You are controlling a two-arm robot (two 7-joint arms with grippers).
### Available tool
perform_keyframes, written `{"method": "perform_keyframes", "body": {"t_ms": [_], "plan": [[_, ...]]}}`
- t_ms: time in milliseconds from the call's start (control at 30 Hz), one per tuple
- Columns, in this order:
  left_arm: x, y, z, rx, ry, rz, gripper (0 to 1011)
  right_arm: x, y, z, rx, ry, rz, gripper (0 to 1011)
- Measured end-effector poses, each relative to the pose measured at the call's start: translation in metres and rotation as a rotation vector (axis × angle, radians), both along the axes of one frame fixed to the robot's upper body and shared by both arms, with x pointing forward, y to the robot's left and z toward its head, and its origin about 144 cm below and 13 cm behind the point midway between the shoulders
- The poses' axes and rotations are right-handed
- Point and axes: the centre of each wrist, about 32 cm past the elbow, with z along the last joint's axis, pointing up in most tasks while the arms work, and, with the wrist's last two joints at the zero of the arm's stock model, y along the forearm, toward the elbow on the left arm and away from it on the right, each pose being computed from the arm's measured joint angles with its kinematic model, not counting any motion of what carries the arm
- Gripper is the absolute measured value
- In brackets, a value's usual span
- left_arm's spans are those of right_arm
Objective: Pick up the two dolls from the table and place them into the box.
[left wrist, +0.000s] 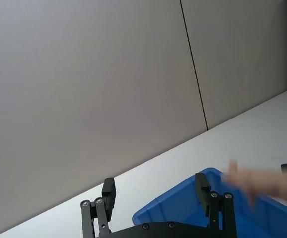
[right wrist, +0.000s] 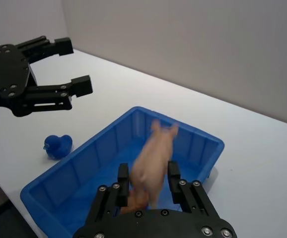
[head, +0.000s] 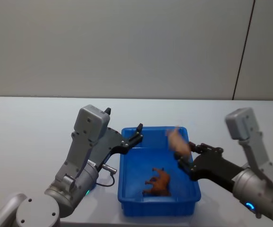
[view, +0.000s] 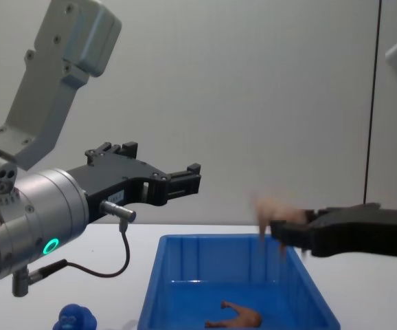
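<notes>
Pig [head: 178, 140] upright at right end effector [head: 187, 156] over box [head: 123, 170], grip unclear; left end effector [head: 137, 134] spread.

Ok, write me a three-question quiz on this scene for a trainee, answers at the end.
1. True or false: the brown animal lies inside the box.
2. Where is the blue figure? A in the box; B on the table beside the box; C on the box's rim.
3. Fill in: the pink pig is at the ___ gripper, over the box.
Key: 1 true; 2 B; 3 right, the right gripper.
</notes>
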Motion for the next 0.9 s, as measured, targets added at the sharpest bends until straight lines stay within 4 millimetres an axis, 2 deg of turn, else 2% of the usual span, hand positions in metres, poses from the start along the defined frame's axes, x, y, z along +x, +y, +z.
{"method": "perform_keyframes", "body": {"t_ms": [133,200,300,400,467,500,533,633,900], "plan": [[0.0,0.0,0.0,0.0,0.0,0.0,1003,0.003,0.009,-0.001,-0.022,0.017,0.012,554],[0.0,0.0,0.0,0.0,0.0,0.0,1003,0.003,0.01,-0.002,-0.025,0.019,0.013,580],[0.0,0.0,0.0,0.0,0.0,0.0,1003,0.004,0.014,-0.002,-0.036,0.02,0.016,721],[0.0,0.0,0.0,0.0,0.0,0.0,1003,0.005,0.015,-0.003,-0.04,0.015,0.014,779],[0.0,0.0,0.0,0.0,0.0,0.0,1003,0.005,0.015,-0.003,-0.038,0.005,0.011,868],[0.0,0.0,0.0,0.0,0.0,0.0,1003,0.005,0.015,-0.002,-0.038,0.0,0.01,868],[0.0,0.0,0.0,0.0,0.0,0.0,1003,0.005,0.014,-0.002,-0.037,-0.004,0.008,920],[0.0,0.0,0.0,0.0,0.0,0.0,1003,0.006,0.01,-0.002,-0.028,-0.024,-0.001,993],[0.0,0.0,0.0,0.0,0.0,0.0,1003,0.008,-0.008,0.0,-0.002,-0.065,-0.027,1001]]}}
